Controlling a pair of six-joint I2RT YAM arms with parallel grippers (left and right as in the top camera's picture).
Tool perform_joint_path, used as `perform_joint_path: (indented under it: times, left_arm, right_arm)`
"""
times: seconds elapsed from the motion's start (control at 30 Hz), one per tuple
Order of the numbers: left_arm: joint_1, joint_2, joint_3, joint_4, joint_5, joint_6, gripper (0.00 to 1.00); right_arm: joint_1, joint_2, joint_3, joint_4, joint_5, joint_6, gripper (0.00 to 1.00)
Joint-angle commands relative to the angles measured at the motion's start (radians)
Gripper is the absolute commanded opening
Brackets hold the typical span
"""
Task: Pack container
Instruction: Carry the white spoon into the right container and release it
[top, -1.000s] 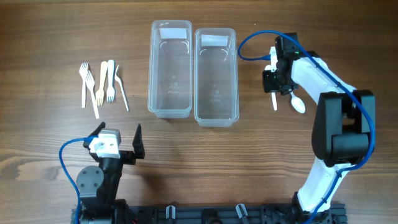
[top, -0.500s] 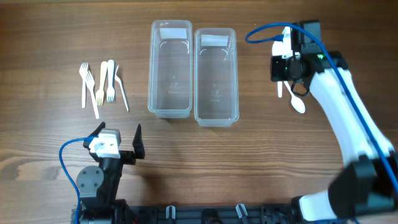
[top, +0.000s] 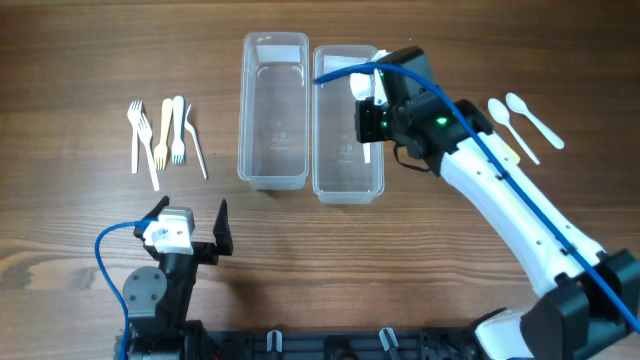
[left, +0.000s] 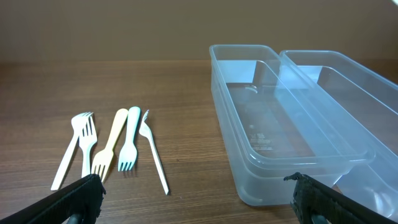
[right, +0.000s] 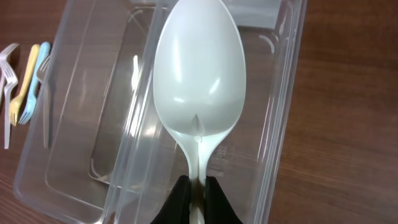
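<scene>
Packing has barely begun: both clear containers are empty, and the first utensil is poised over one of them. The right end effector (right: 198, 196) is clamped on the handle of a white spoon (right: 198, 81), bowl pointing away from the wrist, held above the right container (top: 347, 196) and not yet touching its floor as far as the views show. The left container (top: 272, 183) stands just beside it, long sides nearly touching. At least three more spoons (top: 500, 112) (top: 531, 118) lie on the wooden surface (top: 300, 270) to the right, and a cluster of forks (top: 160, 135) lies well to the left of the containers. The left end effector (top: 192, 220) sits parked at the near edge, fingers spread and empty. By this reckoning, releasing the spoon comes next, with all the other cutlery left to pack.
</scene>
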Motion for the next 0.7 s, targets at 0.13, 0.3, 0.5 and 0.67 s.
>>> perform_joint_path:
  times: [0.13,0.3,0.5,0.67]
  left_arm:
    - [-0.003,-0.008,-0.006,0.004,0.012,0.022,1.0]
    - [-0.003,-0.008,-0.006,0.004,0.012,0.022,1.0]
    - [-0.003,-0.008,-0.006,0.004,0.012,0.022,1.0]
    - [-0.003,-0.008,-0.006,0.004,0.011,0.022,1.0]
  right_arm:
    - [0.003,0.039,-0.003,0.01,-0.045,0.061,0.04]
    - [0.003,0.079,-0.003,0.015,-0.055,0.061,0.04]
    - [0.003,0.091,-0.003,0.021,-0.061,0.054,0.69]
    - [0.003,0.09,0.005,0.032,-0.108,0.001,0.81]
